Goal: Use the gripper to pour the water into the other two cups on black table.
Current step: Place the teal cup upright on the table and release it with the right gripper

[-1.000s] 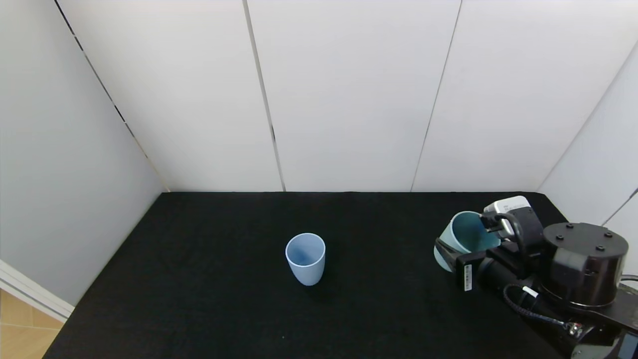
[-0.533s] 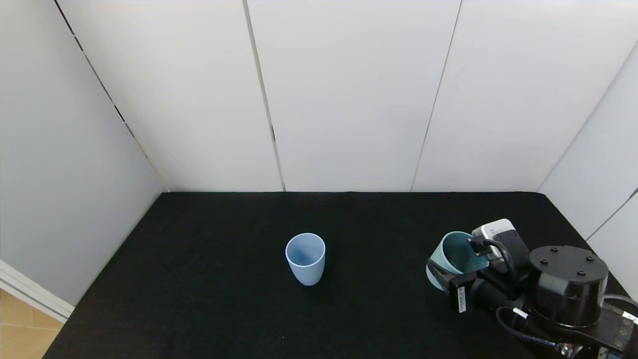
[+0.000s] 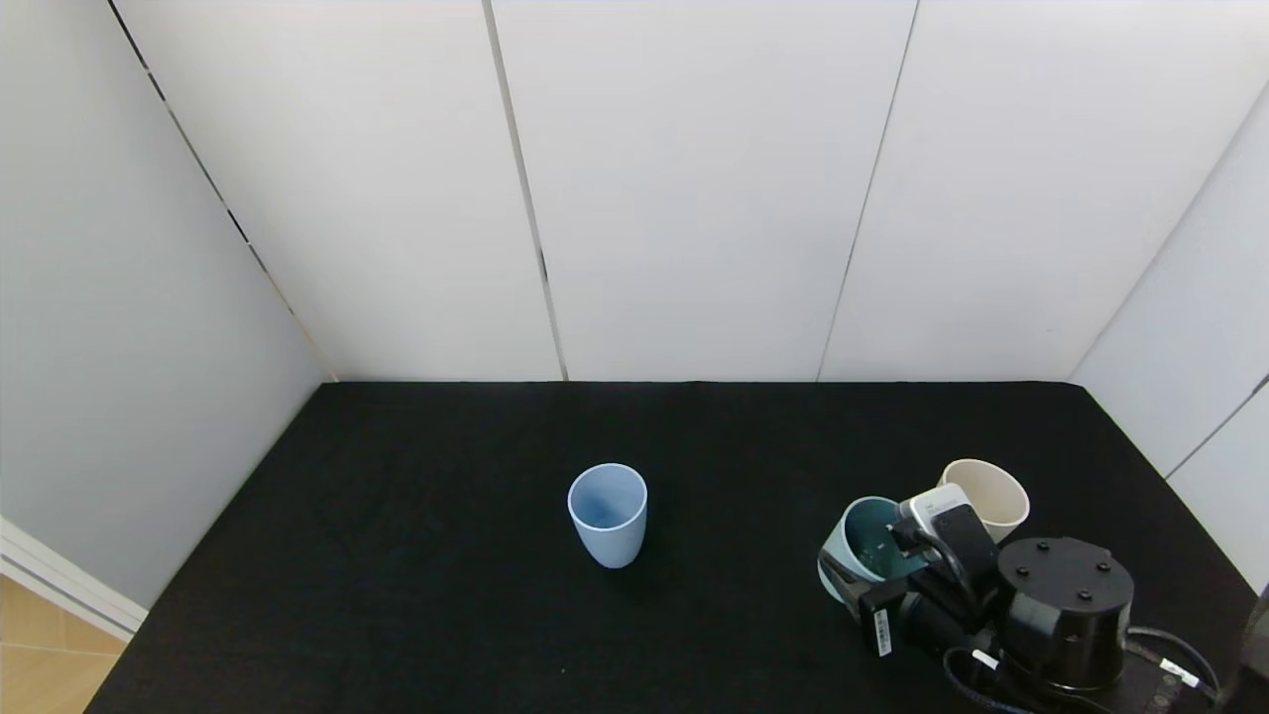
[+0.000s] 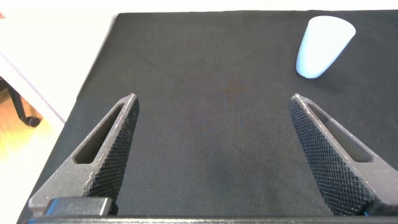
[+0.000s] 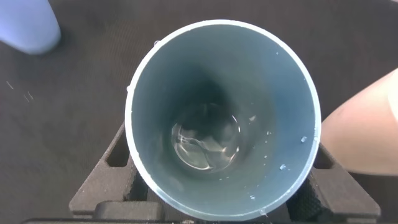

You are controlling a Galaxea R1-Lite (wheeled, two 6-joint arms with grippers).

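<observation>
Right gripper (image 3: 861, 585) clamped on teal cup (image 3: 861, 540), water (image 5: 205, 144) remaining; cream cup (image 3: 986, 496) just beside; lower the teal cup to the table and let go.

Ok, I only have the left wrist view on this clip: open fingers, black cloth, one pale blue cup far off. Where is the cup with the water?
Observer: The right gripper is shut on the teal cup, near the right front of the black table.
Operator: Is there water in it?
Observer: Yes, the right wrist view shows a little water at the bottom, with droplets on the inner wall.
Operator: And a second cup?
Observer: A cream cup stands upright just behind and to the right of the teal one.
Operator: Is the blue one tipped?
Observer: No, the light blue cup stands upright near the table's middle, well apart from the others.
</observation>
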